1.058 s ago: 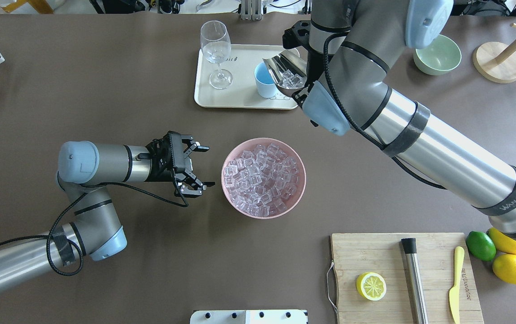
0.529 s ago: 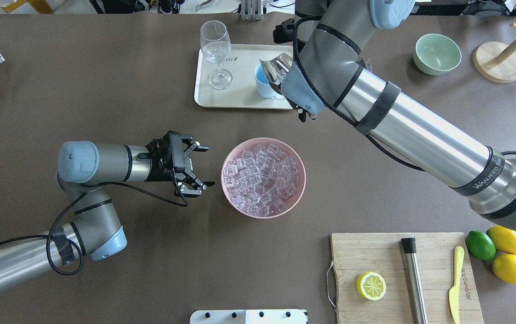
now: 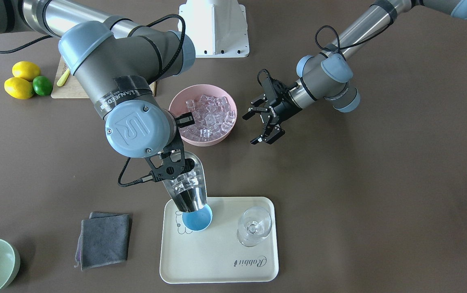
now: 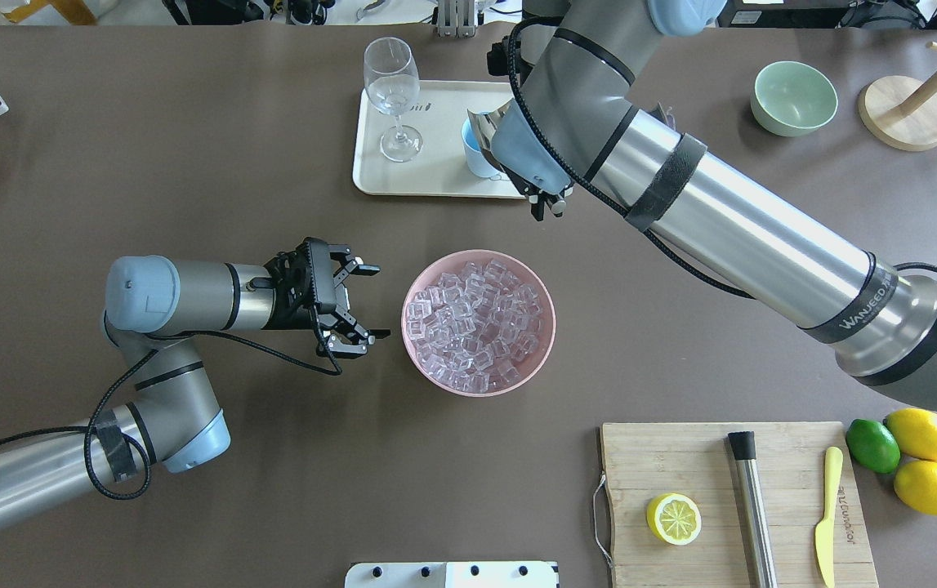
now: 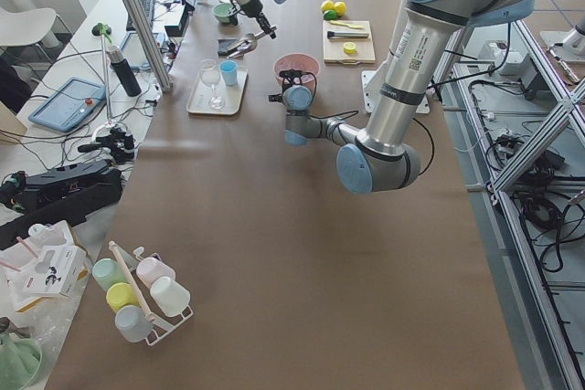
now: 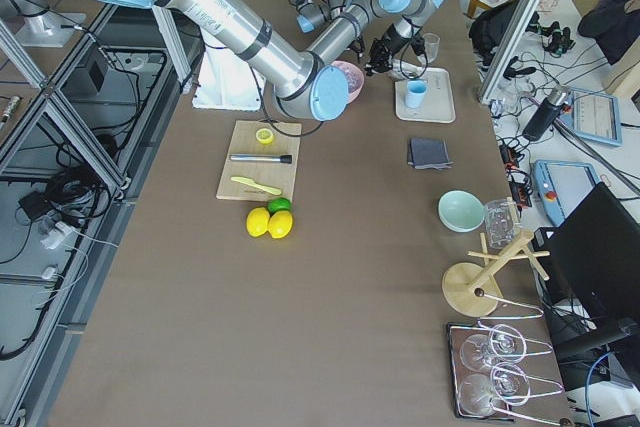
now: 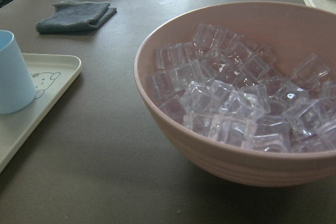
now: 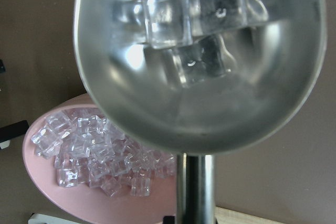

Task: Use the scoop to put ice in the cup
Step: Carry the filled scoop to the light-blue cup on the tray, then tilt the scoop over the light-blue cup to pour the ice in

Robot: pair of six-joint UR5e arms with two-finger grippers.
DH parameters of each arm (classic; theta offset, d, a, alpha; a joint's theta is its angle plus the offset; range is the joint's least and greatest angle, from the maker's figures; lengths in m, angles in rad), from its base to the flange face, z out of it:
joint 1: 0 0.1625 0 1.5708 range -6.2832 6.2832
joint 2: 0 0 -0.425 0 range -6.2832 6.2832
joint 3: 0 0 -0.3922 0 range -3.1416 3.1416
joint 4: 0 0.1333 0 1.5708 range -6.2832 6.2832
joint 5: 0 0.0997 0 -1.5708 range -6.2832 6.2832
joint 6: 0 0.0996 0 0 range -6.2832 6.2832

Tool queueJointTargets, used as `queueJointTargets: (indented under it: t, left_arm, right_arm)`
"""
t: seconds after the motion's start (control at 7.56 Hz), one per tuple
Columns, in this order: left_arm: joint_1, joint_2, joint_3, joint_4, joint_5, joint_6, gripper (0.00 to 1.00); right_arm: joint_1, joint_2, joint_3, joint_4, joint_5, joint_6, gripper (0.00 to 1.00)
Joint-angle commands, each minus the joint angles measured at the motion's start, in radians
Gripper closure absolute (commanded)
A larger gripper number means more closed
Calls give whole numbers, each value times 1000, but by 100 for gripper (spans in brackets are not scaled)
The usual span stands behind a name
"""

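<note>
Beyond the pink bowl (image 4: 405, 314), on the side away from the robot, the cup (image 3: 197, 219) is standing upright on a cream tray (image 4: 403, 180), with a stemmed glass (image 4: 392, 90) beside it. The right gripper (image 3: 174, 167) is hanging between bowl and tray, clamping the scoop (image 3: 190, 187) by its rod handle; its fingers are mostly hiding behind the wrist. The scoop is pointing steeply nose-down, front lip right at the cup's rim on the bowl side; can't tell if they're touching. A few cubes of ice (image 8: 202, 61) are lying in the trough, bunched toward the front end. Many more cubes are sitting heaped in the bowl. The left gripper (image 4: 381, 300) is hovering just beside the bowl on the robot's left, jaws spread wide, holding nothing, facing the bowl wall. A cutting board (image 4: 640, 457) is lying near the bowl on the robot's side, off to the right.
</note>
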Motion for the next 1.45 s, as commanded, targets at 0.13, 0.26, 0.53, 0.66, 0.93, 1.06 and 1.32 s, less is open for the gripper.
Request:
queueJointTargets:
  t: [0.13,0.26,0.53,0.66,0.93,1.06,1.32]
  left_arm:
    - [0,0,0,0,0,0,2]
    - [0,0,0,0,0,0,2]
    - [2,0,0,0,0,0,2]
    - [2,0,-2,0,0,0,2]
    - [2,0,-2,0,0,-2,2]
    - [2,0,0,0,0,-2,2]
    - [2,0,0,0,2,-2,2]
  right_arm:
    - [-2,32,-4,-129,39,2,100]
    - [-2,31,-16,-142,47,3,100]
    - [-2,49,-18,-186,47,2,100]
    - [-2,66,-26,-199,47,2,100]
    - [-3,68,-26,-199,65,2,100]
    - [-3,66,-26,-199,65,2,100]
    - [-3,66,-26,-199,68,2,100]
